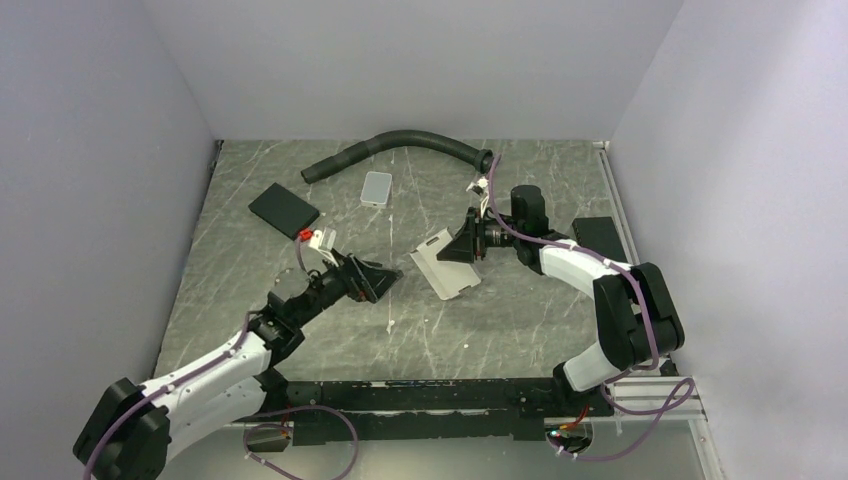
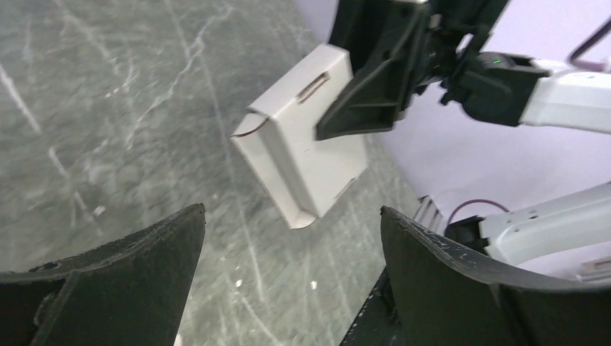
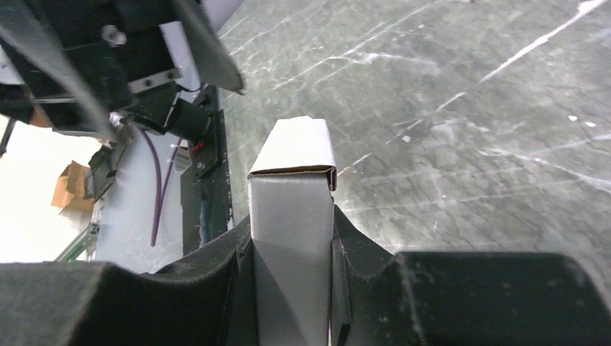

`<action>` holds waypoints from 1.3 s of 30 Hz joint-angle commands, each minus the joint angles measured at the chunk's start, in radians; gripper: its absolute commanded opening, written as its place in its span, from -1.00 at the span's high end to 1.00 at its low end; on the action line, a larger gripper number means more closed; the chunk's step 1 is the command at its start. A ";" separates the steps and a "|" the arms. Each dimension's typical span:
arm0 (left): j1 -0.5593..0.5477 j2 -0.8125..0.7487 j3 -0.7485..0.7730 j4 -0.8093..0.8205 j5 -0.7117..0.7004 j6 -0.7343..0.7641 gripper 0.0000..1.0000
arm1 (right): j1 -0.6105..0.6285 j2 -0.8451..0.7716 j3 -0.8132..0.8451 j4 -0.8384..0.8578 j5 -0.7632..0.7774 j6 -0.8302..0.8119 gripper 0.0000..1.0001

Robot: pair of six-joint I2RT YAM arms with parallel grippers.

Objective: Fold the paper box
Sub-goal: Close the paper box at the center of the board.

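Slim white thin-cardboard carton (image 1: pixel 447 265) at frame centre, pinched between black fingers of R gripper (image 1: pixel 466 246). End flap folded over, seemingly not fully tucked. L gripper (image 1: pixel 383 281) just left of it, spread wide, not touching. Grey marble-look table (image 1: pixel 500 320) underneath.

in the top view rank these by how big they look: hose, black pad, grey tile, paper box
1. hose
2. paper box and black pad: too alike to rank
3. grey tile
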 commanded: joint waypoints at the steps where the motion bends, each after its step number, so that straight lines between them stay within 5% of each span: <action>1: 0.006 0.028 -0.016 0.031 -0.038 0.049 -0.92 | -0.001 -0.033 -0.007 0.116 -0.115 0.005 1.00; 15: 0.009 0.412 0.012 0.569 0.077 -0.166 -0.93 | 0.003 -0.032 -0.020 0.190 -0.158 0.071 1.00; 22: 0.009 0.531 0.065 0.667 0.106 -0.229 -0.85 | 0.012 -0.029 -0.012 0.152 -0.145 0.047 1.00; 34: 0.009 0.458 0.147 0.412 0.103 -0.266 -0.28 | 0.021 -0.024 0.011 0.057 -0.073 -0.009 1.00; 39: 0.009 0.424 0.161 0.296 0.094 -0.256 -0.33 | 0.023 -0.024 0.014 0.041 -0.050 -0.017 1.00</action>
